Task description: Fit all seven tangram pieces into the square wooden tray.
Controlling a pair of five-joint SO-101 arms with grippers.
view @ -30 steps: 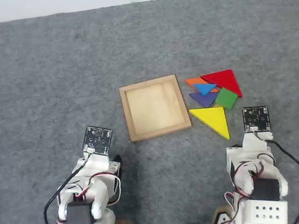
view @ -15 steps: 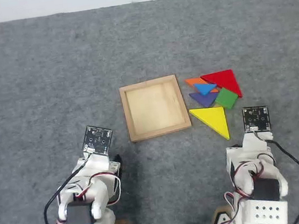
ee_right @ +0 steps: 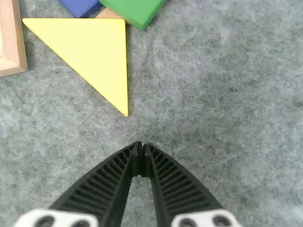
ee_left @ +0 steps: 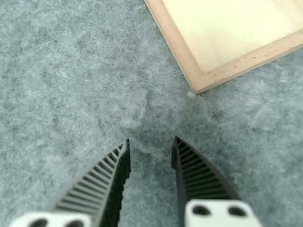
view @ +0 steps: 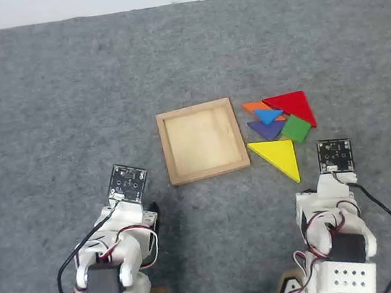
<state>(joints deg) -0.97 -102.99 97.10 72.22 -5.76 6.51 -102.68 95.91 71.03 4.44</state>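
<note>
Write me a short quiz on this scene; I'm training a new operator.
1. True or false: the wooden tray has no pieces in it.
2. The right gripper is: A) open, B) shut on nothing, C) holding a piece.
3. Fill in: the piece nearest the right gripper is the ___ triangle.
Key: 1 true. 2 B. 3 yellow; the yellow triangle lies just ahead of it.

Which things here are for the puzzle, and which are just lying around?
For the puzzle:
wooden tray
yellow triangle
red triangle
green square
blue triangle
purple piece
orange piece
left claw, open
right claw, shut

Just there:
grey mat under everything
</note>
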